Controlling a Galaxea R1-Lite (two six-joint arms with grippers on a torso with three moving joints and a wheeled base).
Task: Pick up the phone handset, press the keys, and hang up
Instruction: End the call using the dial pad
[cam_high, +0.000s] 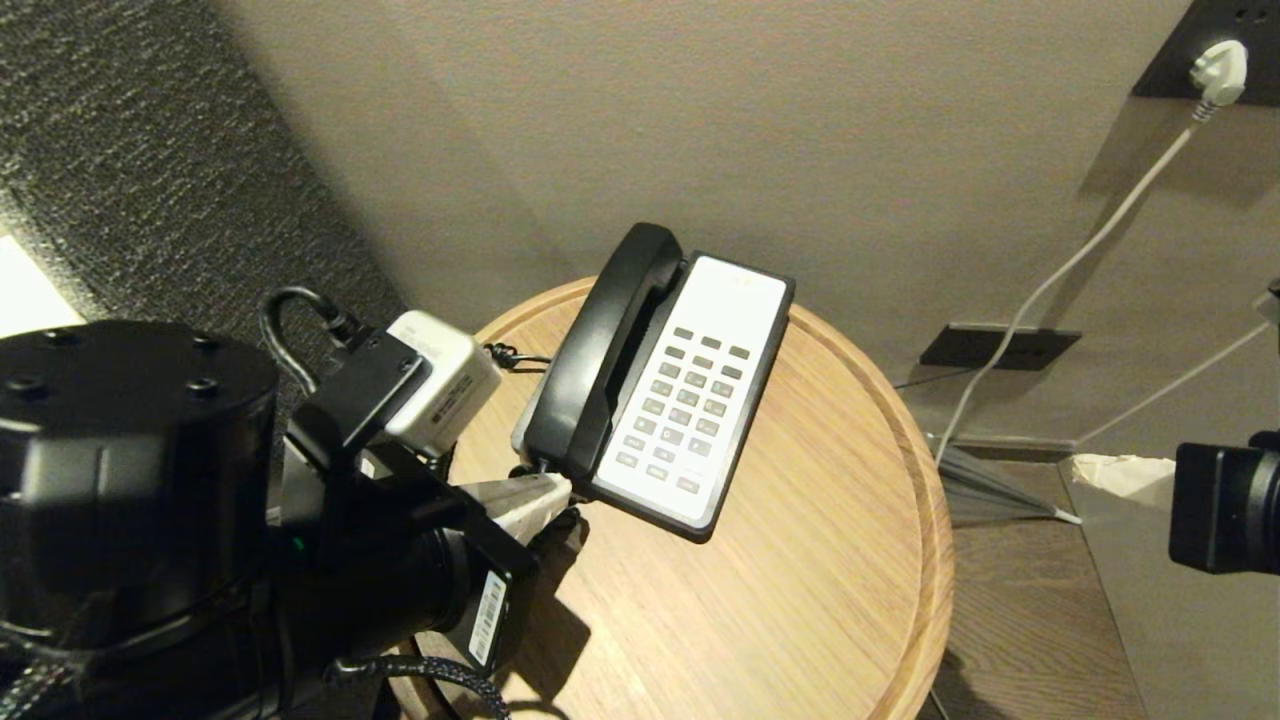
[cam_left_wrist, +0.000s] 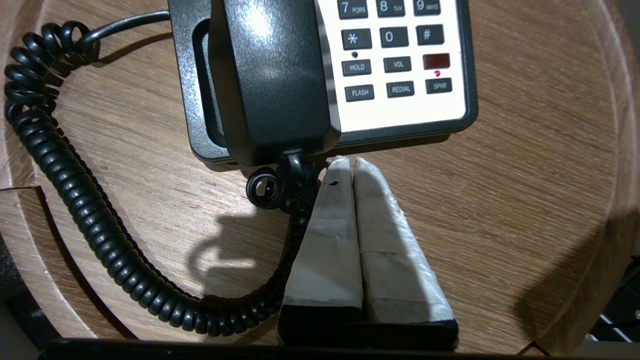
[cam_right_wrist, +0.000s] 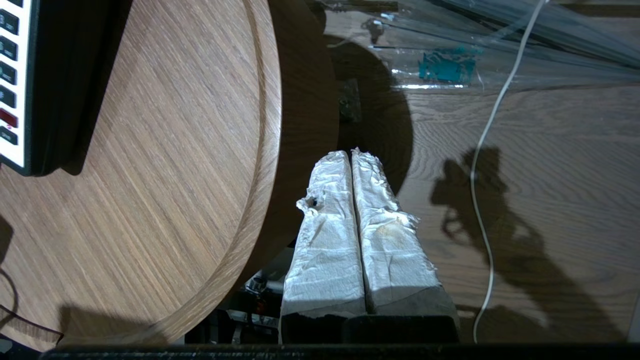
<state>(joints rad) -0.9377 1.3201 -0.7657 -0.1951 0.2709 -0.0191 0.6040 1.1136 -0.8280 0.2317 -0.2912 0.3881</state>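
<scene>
The black phone handset (cam_high: 605, 350) (cam_left_wrist: 272, 75) lies in its cradle on the left side of the black-and-white phone base (cam_high: 690, 390) (cam_left_wrist: 405, 60), on a round wooden table (cam_high: 800, 560). Its coiled cord (cam_left_wrist: 75, 200) loops over the tabletop beside the base. My left gripper (cam_high: 560, 490) (cam_left_wrist: 348, 161) is shut and empty, its taped tips just off the base's near edge, beside the handset's cord end. The grey keys (cam_high: 685, 405) face up. My right gripper (cam_right_wrist: 350, 152) is shut and empty, hanging off the table's right side above the floor.
The table's raised rim (cam_right_wrist: 265, 150) runs close to my right gripper. A white cable (cam_high: 1080, 250) with a plug (cam_high: 1218, 72) runs down the wall at the right. Clear plastic sheeting (cam_right_wrist: 450, 60) lies on the wooden floor.
</scene>
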